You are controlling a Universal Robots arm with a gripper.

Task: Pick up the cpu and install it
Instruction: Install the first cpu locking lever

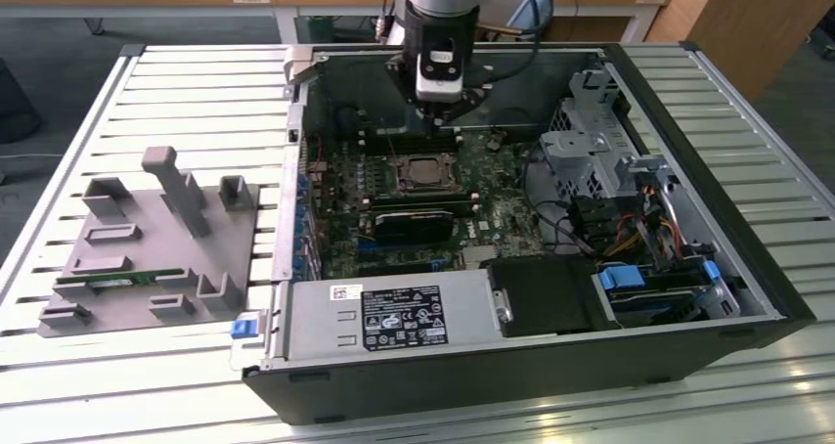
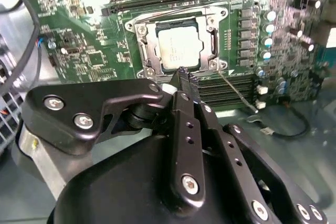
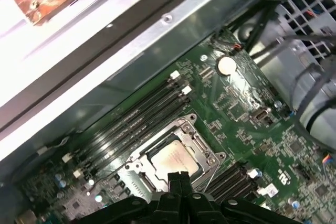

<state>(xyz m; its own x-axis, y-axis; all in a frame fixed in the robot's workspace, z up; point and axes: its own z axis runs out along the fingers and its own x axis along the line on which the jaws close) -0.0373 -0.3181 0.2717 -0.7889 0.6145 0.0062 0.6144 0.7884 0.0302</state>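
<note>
My claw [image 2: 181,74] is pinched shut, empty, above the cpu [image 2: 178,50]. It looks light, thin, breakable; I'd grip its edges.

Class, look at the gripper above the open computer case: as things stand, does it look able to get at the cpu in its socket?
Probably yes. The gripper hangs just above the cpu, which lies in its socket with its top bare. The fingers look shut, so they would likely need to open first.

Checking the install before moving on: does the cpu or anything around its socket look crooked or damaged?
Nothing stands out. The cpu lies flat and square inside its socket frame, with the gripper above its edge, fingers together.
</note>
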